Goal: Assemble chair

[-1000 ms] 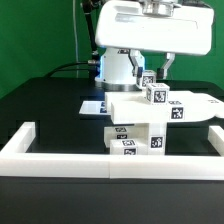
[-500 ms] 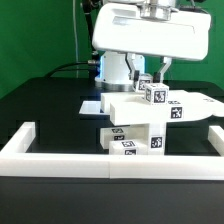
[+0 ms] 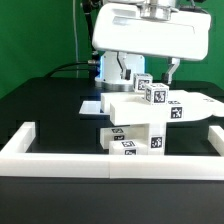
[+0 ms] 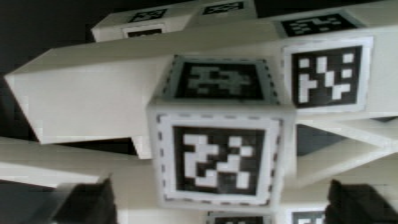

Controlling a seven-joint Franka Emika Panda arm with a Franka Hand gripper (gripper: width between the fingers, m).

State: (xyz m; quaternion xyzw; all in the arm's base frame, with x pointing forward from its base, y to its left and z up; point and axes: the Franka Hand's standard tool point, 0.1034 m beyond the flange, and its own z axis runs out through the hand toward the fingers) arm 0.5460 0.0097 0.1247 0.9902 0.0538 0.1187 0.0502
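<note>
Arm pose: white Panda arm hangs from above in the exterior view, its broad wrist housing filling the upper middle of the picture, pointed straight down over the chair parts.
Gripper (image 3: 150, 72): 2 dark fingers spread wide, 1 finger (image 3: 131, 66) on the exterior view's left of a small tagged post, the other on its right near the green backdrop; neither finger visibly presses the post, so the jaws stand open with nothing held.
Chair (image 3: 140, 115): stack of white blocky parts near the middle of the black table (image 3: 45, 105), just behind the front run of the low white border wall (image 3: 60, 160).
Chair build: flat panel on top reaching toward the exterior view's right, tagged blocks below it, small square post (image 3: 152, 90) standing upright on the panel between the fingers.
Marker board (image 3: 93, 105): thin white sheet lying flat on the table behind the chair, partly hidden by it.
Exterior view only: lower part of the arm, border wall, green backdrop, chair's lower blocks.
Wrist view only: close look down on the post (image 4: 222, 120), its top tag and 1 side tag large and sharp, white panel surfaces around it, dark finger (image 4: 54, 200) shapes at the picture's edge, blurred.
</note>
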